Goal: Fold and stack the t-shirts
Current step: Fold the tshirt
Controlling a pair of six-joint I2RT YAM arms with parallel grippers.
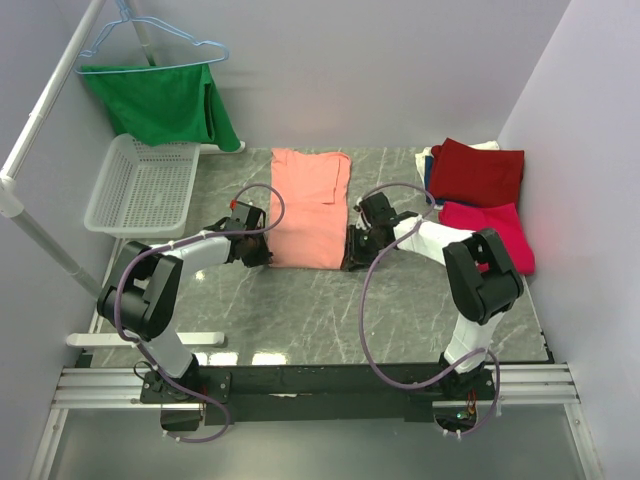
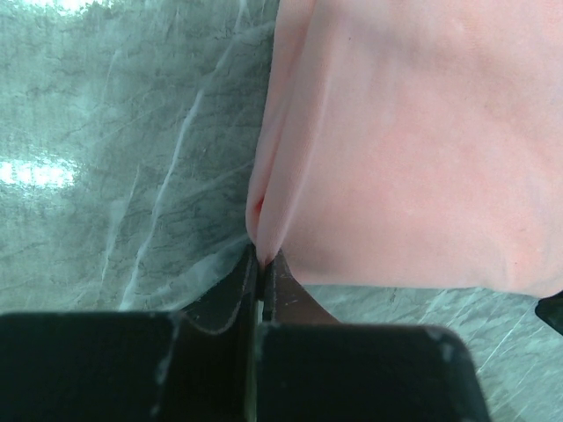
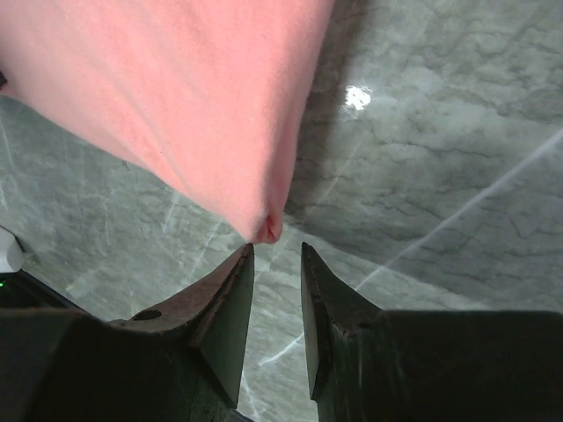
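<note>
The salmon-pink t-shirt (image 1: 310,205) lies with its long axis near-to-far.

the salmon-pink t-shirt (image 1: 310,205) lies flat, folded lengthwise into a long panel, running from the worktop's far edge toward its centre; both near corners pucker into small peaks. the dark red t-shirt (image 1: 478,172) sits folded by the far right corner, with the crimson-pink t-shirt (image 1: 495,228) folded just in front, touching it, along the right edge.
</note>
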